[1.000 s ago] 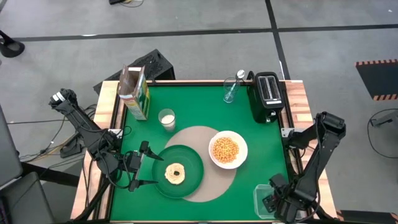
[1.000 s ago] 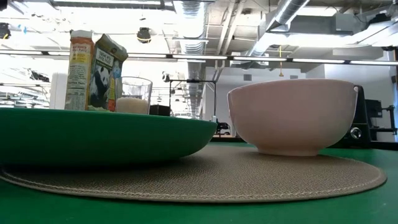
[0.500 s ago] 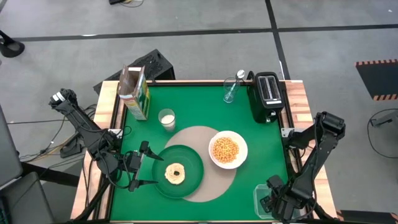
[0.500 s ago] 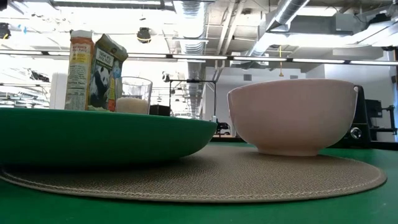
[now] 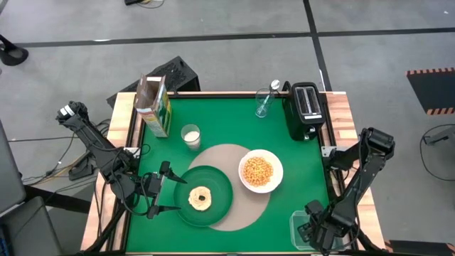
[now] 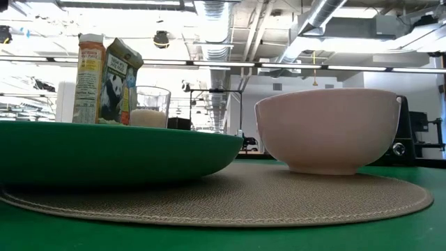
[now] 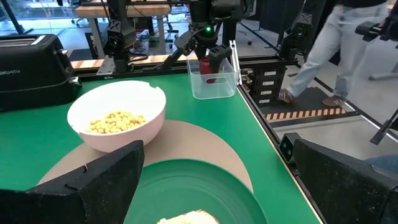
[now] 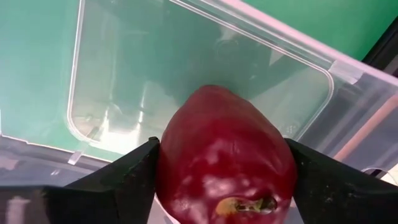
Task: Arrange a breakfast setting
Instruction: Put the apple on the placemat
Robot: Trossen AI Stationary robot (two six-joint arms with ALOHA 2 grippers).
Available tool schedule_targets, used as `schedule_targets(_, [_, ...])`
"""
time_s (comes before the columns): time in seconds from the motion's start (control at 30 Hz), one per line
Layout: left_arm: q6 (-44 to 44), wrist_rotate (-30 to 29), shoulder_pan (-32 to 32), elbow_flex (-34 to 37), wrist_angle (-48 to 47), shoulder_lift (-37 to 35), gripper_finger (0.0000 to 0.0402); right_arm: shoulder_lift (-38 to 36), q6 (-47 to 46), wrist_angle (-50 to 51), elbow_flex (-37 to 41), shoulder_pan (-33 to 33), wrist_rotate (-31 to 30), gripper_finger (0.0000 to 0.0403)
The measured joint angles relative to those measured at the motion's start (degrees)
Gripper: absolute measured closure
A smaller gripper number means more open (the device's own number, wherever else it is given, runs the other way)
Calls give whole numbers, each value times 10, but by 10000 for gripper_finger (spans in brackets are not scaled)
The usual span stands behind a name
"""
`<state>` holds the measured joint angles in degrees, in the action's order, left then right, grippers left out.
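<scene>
A round beige placemat (image 5: 222,158) carries a dark green plate (image 5: 217,186) with a small pale bagel (image 5: 200,198), and a white bowl (image 5: 260,171) of cereal. A milk glass (image 5: 190,135) and a green-yellow cereal box (image 5: 155,107) stand at the far left. A metal spoon (image 5: 264,105) stands in a clear glass at the far edge. My left gripper (image 5: 178,195) is open, with its fingers on either side of the plate's left rim (image 7: 186,180). My right gripper (image 5: 313,231) is at the near right corner, shut on a red apple (image 8: 227,162) in a clear container (image 8: 124,81). My right gripper pinches the apple between its two fingers, one finger on each side (image 8: 171,168). The fingers (image 8: 118,183) point down from above. The apple rests on the container's floor (image 8: 124,118); it also shows in the left wrist view (image 7: 208,62).
A black toaster (image 5: 306,110) stands at the far right corner. The clear container (image 5: 300,229) sits at the table's near right corner. Bare green table (image 5: 227,121) lies between the placemat and the far edge. A person (image 7: 323,50) walks beyond the table.
</scene>
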<state>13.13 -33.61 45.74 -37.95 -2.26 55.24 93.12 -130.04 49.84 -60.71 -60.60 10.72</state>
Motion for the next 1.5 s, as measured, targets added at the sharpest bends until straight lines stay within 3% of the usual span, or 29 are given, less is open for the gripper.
schedule_targets(0.23, [-5,0,0,0,0,0,3,0,31,18,-18,2,0,96])
schedule_targets(0.47, [-5,0,0,0,0,0,3,-1,88,119,-91,20,-4,96])
schedule_targets(0.7, [-5,0,0,0,0,0,3,-2,185,183,-182,58,-80,96])
schedule_targets(1.07, [-5,0,0,0,0,0,3,-2,452,161,-240,166,-204,96])
schedule_targets(1.5, [-4,0,0,0,-25,-1,3,-2,817,7,-240,339,-214,96])
